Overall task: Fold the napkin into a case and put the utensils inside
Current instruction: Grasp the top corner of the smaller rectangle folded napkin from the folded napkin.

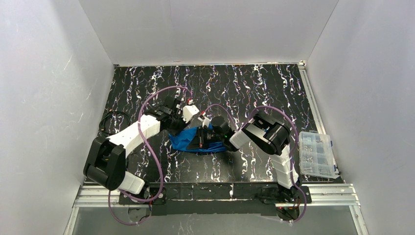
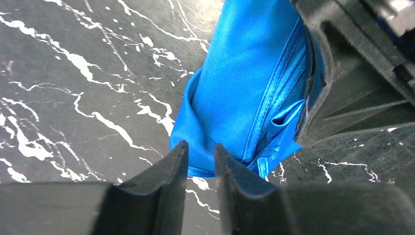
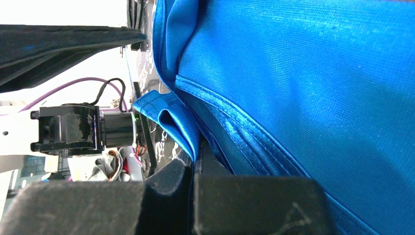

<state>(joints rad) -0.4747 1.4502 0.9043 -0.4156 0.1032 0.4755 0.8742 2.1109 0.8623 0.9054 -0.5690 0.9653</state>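
- Cloth first: bright blue, plain-woven napkin (image 1: 180, 141) with a thin stitched hem, bunched into a narrow layered bundle at mid-table between the two arms. Several hems run side by side along one long edge, so layers are stacked. The shape is loose, not a tidy wedge.
- Pouch: the case is not finished, by my reading. In the left wrist view a small loop of hem stands up off the bundle near its lower corner.
- Right side: black two-finger right gripper (image 3: 194, 171) is clenched on a fold of the napkin's hem, and the cloth runs straight into the seam between the pads. From above it lies over the bundle's right part.
- Left side: black two-finger left gripper (image 2: 200, 159) has its fingers parted by a narrow slot with nothing in it; bare table shows through. Its tips sit just beside the bundle's near corner. Whether they touch it I cannot tell.
- Cutlery: no utensils visible in any view. Some could be hidden under cloth or arms.
- Surroundings: black marble-pattern table (image 1: 235, 88) with white veins. A clear plastic compartment box (image 1: 317, 154) sits at the right edge, well apart from the cloth.
- Step in hand: folding, judged past halfway. The right pins a layer and the left, empty, is placed to take a hold.
- Next move calls for the left to close on a single hem at that corner, not the whole stack, while the right holds firm so the layers do not slide.
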